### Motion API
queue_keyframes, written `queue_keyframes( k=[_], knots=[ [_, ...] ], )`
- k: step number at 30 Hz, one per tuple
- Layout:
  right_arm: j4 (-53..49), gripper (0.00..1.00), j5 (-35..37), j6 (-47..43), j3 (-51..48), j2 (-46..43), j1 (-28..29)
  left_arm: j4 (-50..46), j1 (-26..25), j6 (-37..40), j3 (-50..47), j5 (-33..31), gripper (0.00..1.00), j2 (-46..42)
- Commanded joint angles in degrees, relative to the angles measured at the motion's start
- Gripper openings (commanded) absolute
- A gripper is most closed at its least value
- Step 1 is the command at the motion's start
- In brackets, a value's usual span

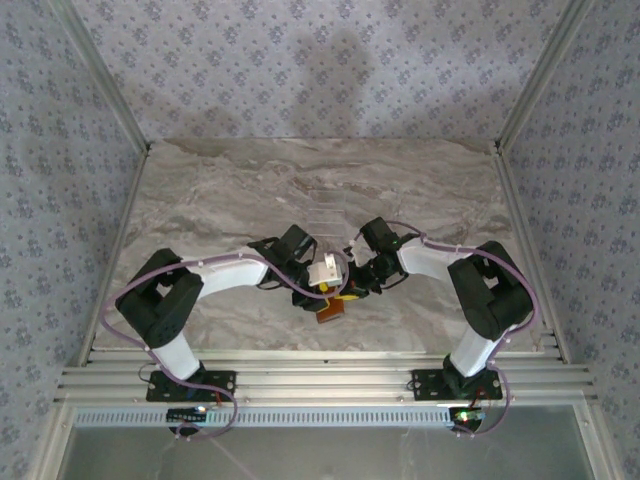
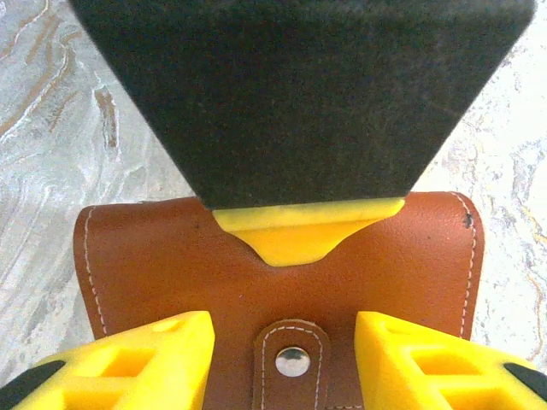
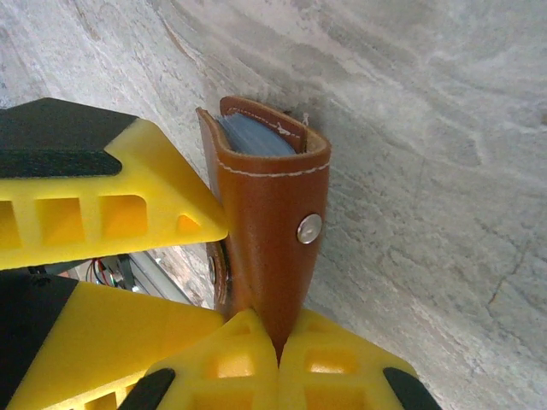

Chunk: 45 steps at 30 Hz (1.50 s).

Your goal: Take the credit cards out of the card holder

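Orange-brown stitched leather card holder (image 2: 154, 265), left wrist view: broad face to the lens, long axis running left to right across the frame. A narrow leather strap (image 2: 292, 359) with a metal snap sits at bottom centre. Left claw (image 2: 285, 342) stands half open, one yellow finger either side of the strap with a gap each side, gripping nothing. Right claw (image 2: 305, 232) bites the card holder's upper edge at top centre. Grey marbled desk (image 2: 51, 154) behind.

Right wrist view: card holder edge-on, long axis bottom to top, leaning slightly left, open mouth at upper centre. Right claw is closed tight on its lower edge. Grey-blue layers (image 3: 252, 137) in the mouth are either lining or credit cards; cannot tell. One left claw finger touches the left face.

Top view: card holder (image 1: 331, 309) low centre of frame, between both claws.

Risk: the right pinch holds a thin edge only, so a tug on the strap could twist the card holder out. If the mouth tips downward, the contents could spill.
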Motion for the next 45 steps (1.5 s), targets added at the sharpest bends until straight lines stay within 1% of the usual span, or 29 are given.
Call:
queue_keyframes(
  k=[1, 4, 10, 16, 23, 30, 40, 43, 45],
  knots=[
    [-0.3, 0.04, -0.3, 0.8, -0.5, -0.3, -0.2, -4.8, -0.7, 1.0, 0.0, -2.6, 0.49, 0.9],
    [-0.2, 0.04, -0.3, 0.9, -0.5, -0.3, -0.1, -5.3, -1.3, 1.1, 0.4, -2.7, 0.49, 1.4],
    [-0.1, 0.04, -0.1, 1.1, -0.7, -0.5, -0.1, -5.2, -1.7, 0.5, 0.7, -4.0, 0.43, 2.4],
    [-0.2, 0.02, 0.8, 1.2, -1.1, -1.2, -0.6, -5.0, -1.9, 0.2, 0.6, -4.5, 0.32, 2.2],
    [-0.3, 0.00, 2.1, 1.4, -2.7, -2.9, -3.0, -4.2, -1.9, -0.6, -0.2, -4.8, 0.25, 0.9],
    [-0.5, 0.00, 2.3, 0.9, -4.0, -3.7, -5.2, -2.8, -1.6, -1.8, -1.4, -5.6, 0.21, -1.0],
    [-0.4, 0.00, 2.8, 0.9, -4.7, -4.0, -6.2, -1.2, -0.6, -3.8, -2.8, -5.8, 0.17, -3.6],
    [0.2, 0.00, 2.8, 1.5, -4.9, -4.0, -6.2, -0.7, -0.3, -4.9, -3.1, -6.2, 0.20, -4.3],
    [1.2, 0.00, 2.9, 2.6, -5.0, -4.0, -5.9, 0.3, -0.1, -6.8, -3.6, -7.9, 0.24, -5.3]
  ],
)
